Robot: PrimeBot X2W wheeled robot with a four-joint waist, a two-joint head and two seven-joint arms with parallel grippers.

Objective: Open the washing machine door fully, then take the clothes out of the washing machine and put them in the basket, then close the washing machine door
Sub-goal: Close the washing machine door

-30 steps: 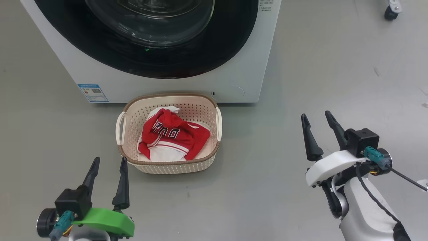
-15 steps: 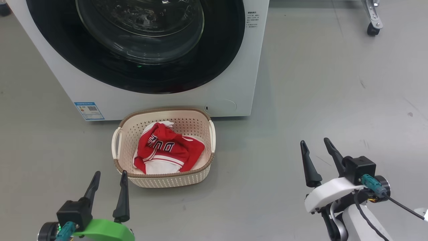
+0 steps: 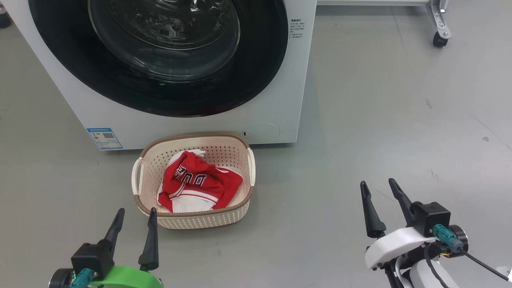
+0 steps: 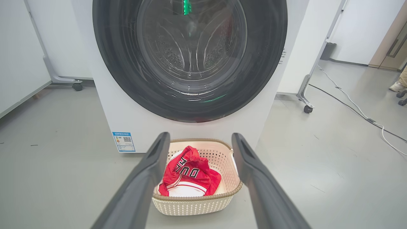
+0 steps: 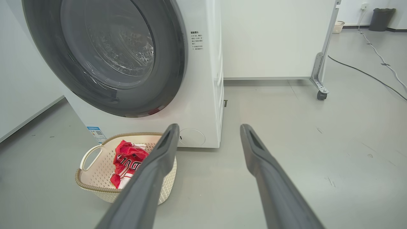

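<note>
Head view is showing left claw (image 3: 136, 210) and right claw (image 3: 377, 182) gaping empty, clothes (image 3: 196, 184) lying in basket (image 3: 200, 220), door (image 3: 260, 60) looking shut: just keep clear.

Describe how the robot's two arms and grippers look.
Left gripper: two long, dark, tapered fingers on a black block, a green shell below, a teal connector. Right gripper: the same fingers and block, but a white shell, a teal connector with a thin black cable, a pale forearm.
</note>
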